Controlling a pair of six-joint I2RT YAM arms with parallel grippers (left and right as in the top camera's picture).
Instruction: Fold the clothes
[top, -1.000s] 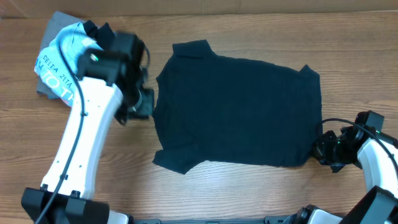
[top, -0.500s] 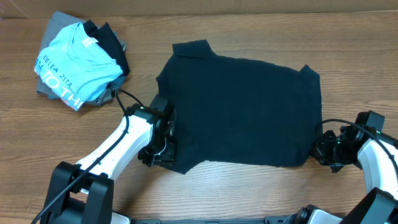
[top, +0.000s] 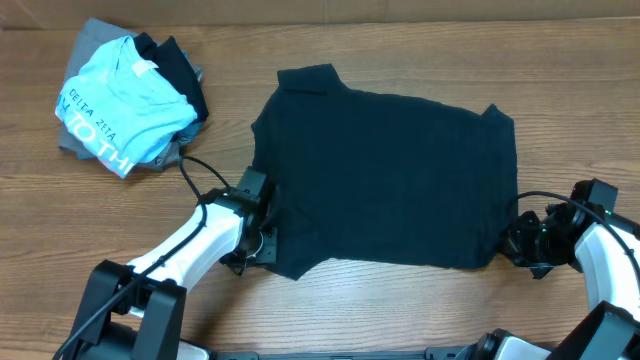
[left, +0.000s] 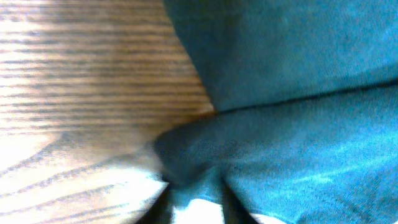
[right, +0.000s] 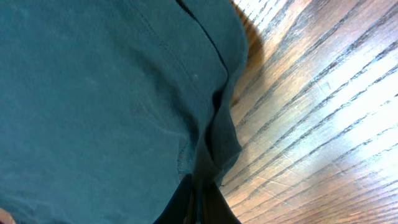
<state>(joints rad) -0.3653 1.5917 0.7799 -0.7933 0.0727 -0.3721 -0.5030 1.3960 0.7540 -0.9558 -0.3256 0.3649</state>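
Overhead, the dark navy soft-fabric T-shirt (top: 385, 175) lies flat between both claws: left claw (top: 263, 238) is closing on its sleeve edge, right claw (top: 511, 242) pinches its hem corner. Such thin pinches could slip free when lifted, spoiling the fold.

**One fixed view from above, two close views from the wrists**

The table (top: 420, 310) is seen from straight above by the overhead camera, which is held far enough off that the whole dark T-shirt (top: 385, 180) and parts of both arms are taken in. The left wrist camera is carried just behind the left gripper (top: 262, 245) and pointed along its fingers, so near that only a sleeve edge and bare wood are framed. The right wrist camera is set likewise at the right gripper (top: 512, 240), by the shirt's lower corner. Each close patch is also covered from overhead. The two wrist views are trained on opposite ends of the shirt.
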